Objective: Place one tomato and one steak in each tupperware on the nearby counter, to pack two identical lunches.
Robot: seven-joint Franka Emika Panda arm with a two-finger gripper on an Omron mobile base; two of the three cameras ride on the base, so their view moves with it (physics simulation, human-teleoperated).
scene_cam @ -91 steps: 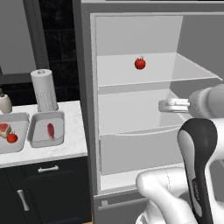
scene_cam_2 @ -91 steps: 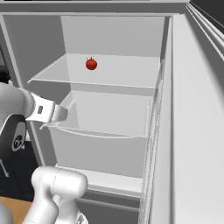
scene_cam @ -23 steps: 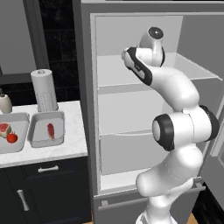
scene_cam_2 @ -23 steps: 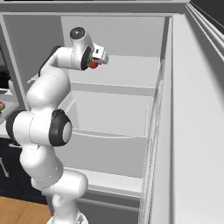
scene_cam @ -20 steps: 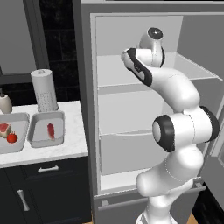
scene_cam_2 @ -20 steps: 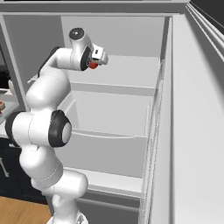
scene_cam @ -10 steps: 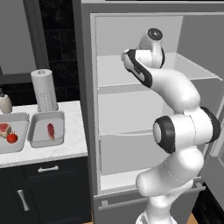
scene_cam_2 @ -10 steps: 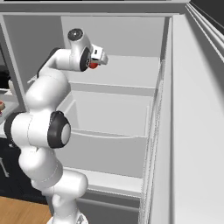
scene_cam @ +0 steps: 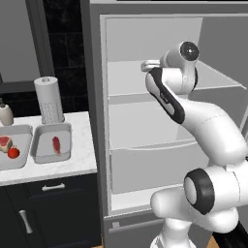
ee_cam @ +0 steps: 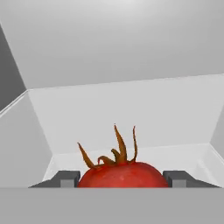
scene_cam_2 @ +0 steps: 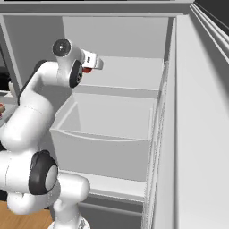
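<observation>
Fingertips [ee_cam: 69, 178] of the gripper [ee_cam: 122, 179] stand one at each flank of the tomato [ee_cam: 123, 173], dark pads close against its red skin — clenched on the fruit, to all appearance, though the actual contact lines fall below the edge of the hand view. The tomato is being drawn by the gripper from its place on the upper shelf [scene_cam: 127, 85] of the open refrigerator [scene_cam_2: 179, 134], toward the front, calyx pointing up; in the right base view only a sliver of red [scene_cam_2: 87, 69] shows beside the hand. As a handling matter, a tomato is judged light, smooth-skinned and somewhat yielding, so a hold across its widest girth with modest force would suit — squeezing harder risks bruising, and a hold too high near the calyx may let it slip. To the left of the refrigerator, on the counter [scene_cam: 72, 162], lie two tupperware trays: the nearer one [scene_cam: 51, 145] holds a steak [scene_cam: 56, 144] alone, the farther one [scene_cam: 12, 150] a steak and a tomato, and is cut off by the picture's edge. Whether the fruit has left the shelf surface cannot be made out.
</observation>
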